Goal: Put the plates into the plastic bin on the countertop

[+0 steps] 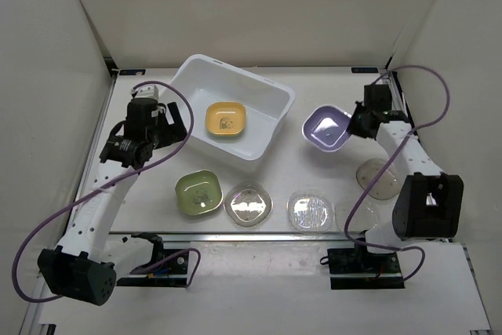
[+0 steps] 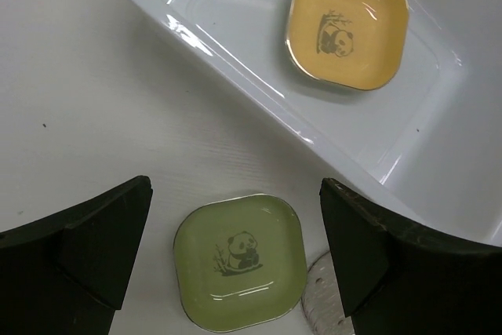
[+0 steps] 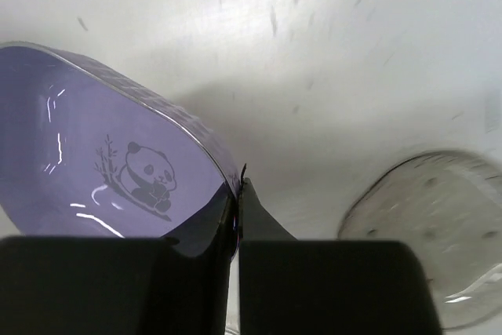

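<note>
Purple plate [image 1: 328, 129] hangs tilted at 3 o'clock of the plastic bin [image 1: 239, 152], just outside it. The right gripper [image 3: 238, 187] pinches its rim, prob. to lift it over the wall. Bin holds only the yellow plate [image 1: 227, 120]. Green plate [image 1: 198, 192] & clear plates [image 1: 249, 204] lie on the countertop [image 1: 314, 170] at bin's 6, w/ left gripper [image 2: 235, 190] spread wide over the green.

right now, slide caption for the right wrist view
Right gripper grips the purple plate by its rim, a clear plate on the countertop.
</note>
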You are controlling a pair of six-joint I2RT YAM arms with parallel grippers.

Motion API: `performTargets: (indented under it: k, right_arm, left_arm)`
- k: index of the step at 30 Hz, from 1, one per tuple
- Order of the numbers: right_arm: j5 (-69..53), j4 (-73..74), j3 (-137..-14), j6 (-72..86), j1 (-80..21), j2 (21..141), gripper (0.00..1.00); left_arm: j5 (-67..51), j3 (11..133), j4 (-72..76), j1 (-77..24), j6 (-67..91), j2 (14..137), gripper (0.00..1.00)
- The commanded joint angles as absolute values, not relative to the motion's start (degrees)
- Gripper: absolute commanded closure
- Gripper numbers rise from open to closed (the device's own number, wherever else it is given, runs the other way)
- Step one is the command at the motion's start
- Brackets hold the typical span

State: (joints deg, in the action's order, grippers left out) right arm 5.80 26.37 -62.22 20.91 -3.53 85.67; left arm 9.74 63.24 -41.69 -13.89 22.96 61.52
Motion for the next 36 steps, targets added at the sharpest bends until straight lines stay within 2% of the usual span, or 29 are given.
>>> performTargets:
  k: [1,5,9,12,18,22,36]
  right_arm:
    - [12.83,27.42,-72.93,18.64,-3.16,80.86,1.00]
    - [8.10,27.42,-84.88,14.78,-5.79,84.54,1.00]
    - [2.13,24.08,-97.86,6.71,-16.13,93.14,1.00]
    - [-5.26,26.18,-110.01,2.65,-21.77,104.03,1.00]
    - [-7.37,28.83,-130.23,-1.93,-28.82,124.43,1.00]
    - [-7.83,24.27,-133.07,-2.11,-32.33,132.52,1.00]
    - [-5.11,19.34,-135.79,3.33,-34.45,142.99,0.98]
  left_arm:
    - [11.61,62.58,-41.84,-9.85,23.64,62.22,0.01]
    - [8.97,61.88,-42.19,-4.93,23.91,65.03,0.01]
    - [5.81,60.91,-42.54,-0.89,23.03,66.45,0.01]
    - [5.10,59.95,-43.59,-0.70,22.85,66.10,0.01]
    - [2.47,57.57,-45.52,1.40,23.20,66.09,0.01]
    - [2.28,57.30,-47.37,1.58,22.33,66.10,0.01]
    - [0.26,56.95,-50.27,1.76,20.30,66.97,0.01]
